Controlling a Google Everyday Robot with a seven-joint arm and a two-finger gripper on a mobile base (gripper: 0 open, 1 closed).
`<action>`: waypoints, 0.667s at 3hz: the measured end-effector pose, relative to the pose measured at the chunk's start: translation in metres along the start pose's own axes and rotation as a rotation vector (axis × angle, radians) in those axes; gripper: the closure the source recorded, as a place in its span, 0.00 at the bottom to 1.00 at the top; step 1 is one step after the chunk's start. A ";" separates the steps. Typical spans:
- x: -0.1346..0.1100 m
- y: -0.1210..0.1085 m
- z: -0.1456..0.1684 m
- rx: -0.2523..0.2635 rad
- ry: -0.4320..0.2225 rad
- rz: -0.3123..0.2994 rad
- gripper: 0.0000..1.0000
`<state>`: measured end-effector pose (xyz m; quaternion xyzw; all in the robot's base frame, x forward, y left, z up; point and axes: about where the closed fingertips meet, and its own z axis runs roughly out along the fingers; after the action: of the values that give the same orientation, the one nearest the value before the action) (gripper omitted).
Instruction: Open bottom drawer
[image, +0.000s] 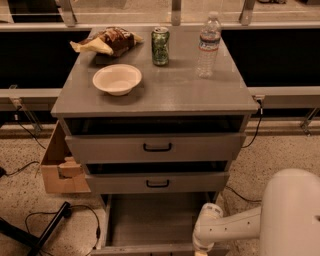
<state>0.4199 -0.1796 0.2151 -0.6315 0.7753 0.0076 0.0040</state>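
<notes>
Closest to us, low on the right, is the robot's big round white body (292, 215). Its white arm (230, 227) reaches left and bends down at a round joint. The gripper (200, 250) is at the very bottom edge, right by the front right corner of the bottom drawer. Most of it is cut off there, so you cannot tell if it is spread apart or pinched together.

The grey bottom drawer (150, 220) is pulled far out toward us. Its plain grey floor shows. Its front runs along the bottom edge, and its handle cannot be seen.

Above it is the middle grey drawer front (125, 184) with a small black bar handle. It is out a little, with a dark gap on top. Above that is the top grey drawer front (110, 148), bigger, with its own black handle, also out a little.

On the speckled floor to the left are black cables (60, 216) and an open brown cardboard box (56, 172) that sits against the cabinet's side.

On the flat grey cabinet top (170, 95) a round cream bowl (117, 79) is nearest. Farther back stand a green drink can (160, 46) and, to the right, a clear plastic water bottle (208, 45). At the back left lies a brown and yellow snack bag (107, 41).
</notes>
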 end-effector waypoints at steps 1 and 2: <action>-0.002 0.002 -0.002 0.004 0.000 -0.011 0.00; -0.012 0.004 -0.024 0.042 0.024 -0.062 0.14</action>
<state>0.4185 -0.1673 0.2392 -0.6551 0.7553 -0.0167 0.0082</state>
